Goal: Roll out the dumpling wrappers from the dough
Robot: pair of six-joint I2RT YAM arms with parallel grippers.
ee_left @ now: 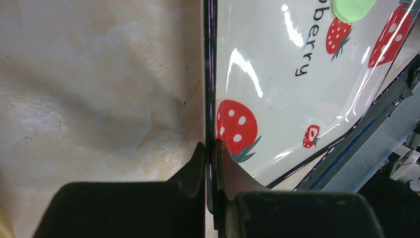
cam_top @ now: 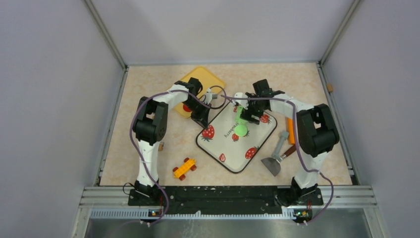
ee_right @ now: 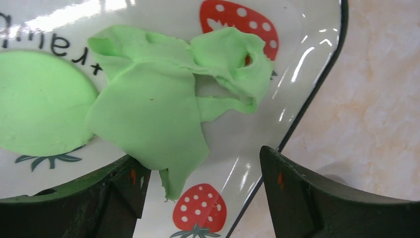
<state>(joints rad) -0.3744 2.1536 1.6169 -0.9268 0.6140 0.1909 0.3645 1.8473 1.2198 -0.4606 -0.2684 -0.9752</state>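
A white strawberry plate (cam_top: 257,136) lies at the table's middle. On it, a ragged thin sheet of green dough (ee_right: 158,114) partly overlaps a flat round green dumpling wrapper (ee_right: 39,104); in the top view the dough (cam_top: 239,113) lies behind the wrapper (cam_top: 241,130). My right gripper (ee_right: 198,168) is open low over the plate's far right part. The sheet's lower tip hangs between its fingers, beside the left finger (ee_right: 119,191). My left gripper (ee_left: 210,148) is shut on the plate's black rim (ee_left: 210,74) at its left corner. The wrapper (ee_left: 352,9) shows at that view's top.
A yellow tray (cam_top: 210,79) sits behind the left gripper (cam_top: 202,120), with something red (cam_top: 186,107) at its near edge. An orange toy car (cam_top: 184,168) lies front left. A metal scraper (cam_top: 275,158) and an orange object (cam_top: 290,131) lie right of the plate, by the right arm.
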